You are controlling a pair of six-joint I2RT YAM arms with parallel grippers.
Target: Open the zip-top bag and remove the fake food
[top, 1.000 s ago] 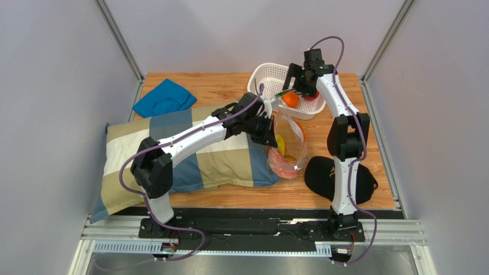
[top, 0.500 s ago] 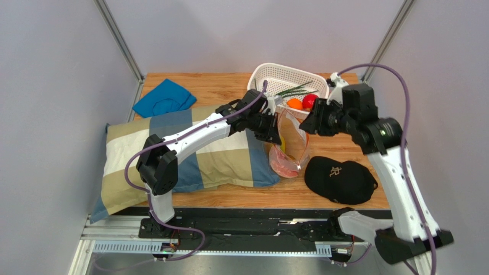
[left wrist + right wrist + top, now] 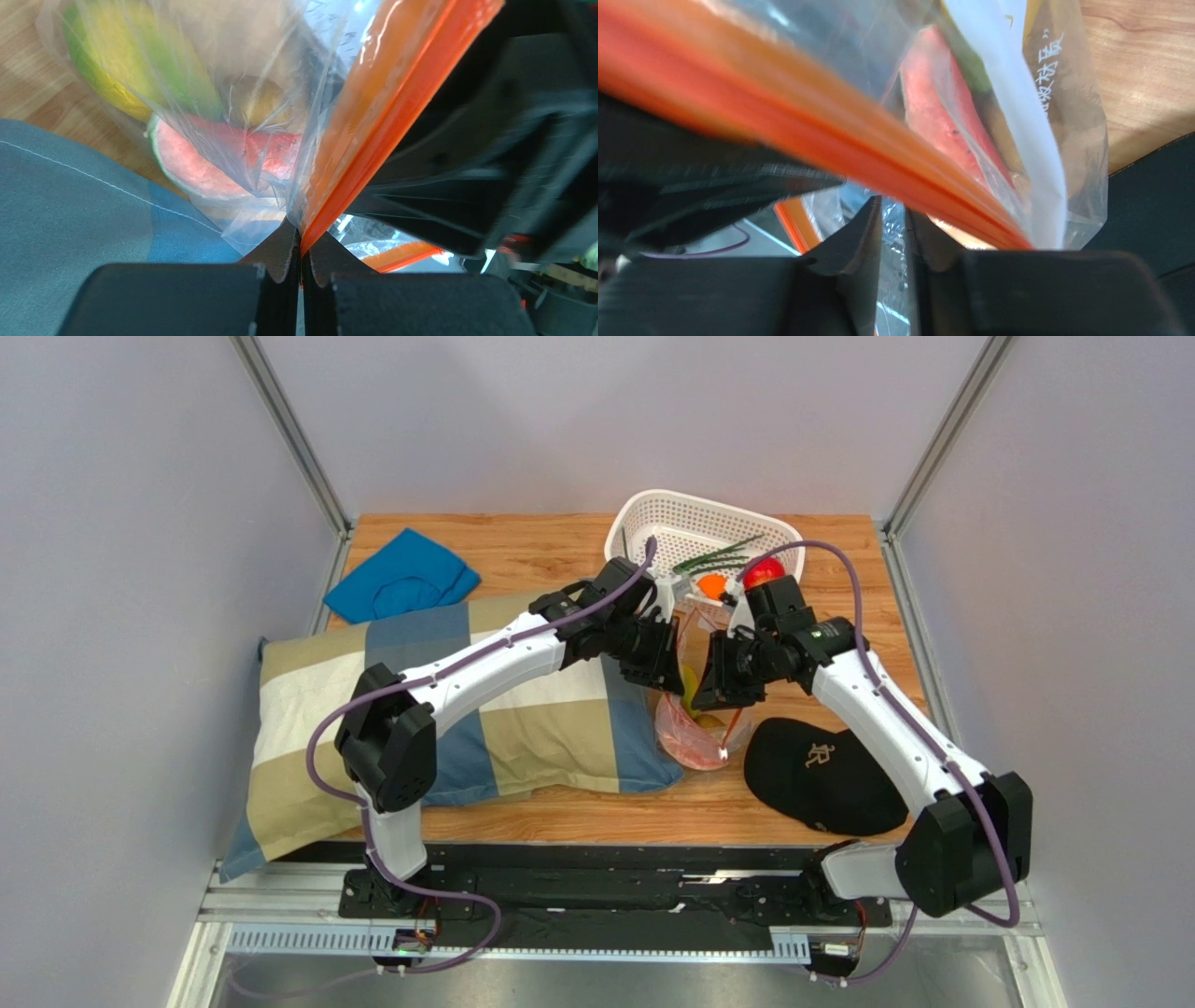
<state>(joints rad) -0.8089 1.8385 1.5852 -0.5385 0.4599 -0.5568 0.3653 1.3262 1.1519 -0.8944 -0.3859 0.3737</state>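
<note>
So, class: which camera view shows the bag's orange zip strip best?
Left wrist: the zip strip is sharp, running down into the shut left end effector. Right wrist shows it close but blurred; top external shows it tiny and mostly hidden.

The clear, crinkly plastic zip-top bag point(image 3: 697, 739) stood upright on the wooden worktop point(image 3: 561, 546), its orange-red zip strip point(image 3: 393, 105) uppermost and parted. Inside lay a pink-red toy slice point(image 3: 210, 157) and a yellow-green toy piece point(image 3: 133, 63). A toy orange point(image 3: 714, 587), red apple point(image 3: 762, 573) and green leafy vegetable point(image 3: 718, 556) lay in the white perforated basket point(image 3: 659, 518) behind it.
</note>
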